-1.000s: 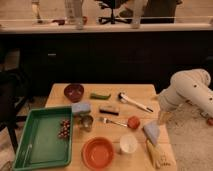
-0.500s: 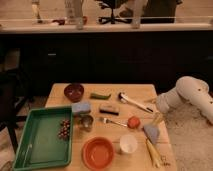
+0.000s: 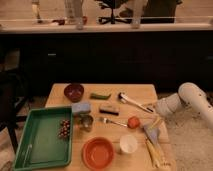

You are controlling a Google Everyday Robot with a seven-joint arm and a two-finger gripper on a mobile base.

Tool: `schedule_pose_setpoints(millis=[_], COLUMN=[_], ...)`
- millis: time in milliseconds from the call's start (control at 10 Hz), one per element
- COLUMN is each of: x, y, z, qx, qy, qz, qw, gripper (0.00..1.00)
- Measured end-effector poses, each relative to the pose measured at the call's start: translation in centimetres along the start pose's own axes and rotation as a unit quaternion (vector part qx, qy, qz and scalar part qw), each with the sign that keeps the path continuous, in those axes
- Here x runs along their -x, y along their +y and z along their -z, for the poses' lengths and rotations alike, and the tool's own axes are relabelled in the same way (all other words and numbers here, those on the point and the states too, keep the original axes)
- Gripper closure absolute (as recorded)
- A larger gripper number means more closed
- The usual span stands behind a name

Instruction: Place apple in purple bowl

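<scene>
Apple [image 3: 132, 122] lies just left of the tool [image 3: 153, 107], nearer the camera; tool is open. Purple bowl [image 3: 74, 92] sits farther left.

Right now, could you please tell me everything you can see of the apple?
The apple is small, round, red-orange and looks whole. It rests on the wooden table, just right of the fork and behind the white cup; whether the fork touches it I cannot tell. The gripper is to its right, slightly farther back, apart from it. The purple bowl lies far off at the table's back left.
</scene>
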Motion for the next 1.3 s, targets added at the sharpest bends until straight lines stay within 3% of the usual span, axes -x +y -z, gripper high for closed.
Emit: schedule_pose_setpoints(millis=[300,400,700,1300], x=[-0.3,-0.4,-0.3,-0.2], y=[0.0,0.0,-0.2,-0.7], z=[-1.6,-2.3,-3.7,-5.7], qx=[0.001,-0.002,-0.004,0.013], qy=[-0.007,-0.024,-0.039,-0.045], qz=[-0.008,-0.012,-0.014,-0.019], qw=[0.9999,0.9996,0.9991,0.9987], gripper=[0.2,0.2,0.2,0.2])
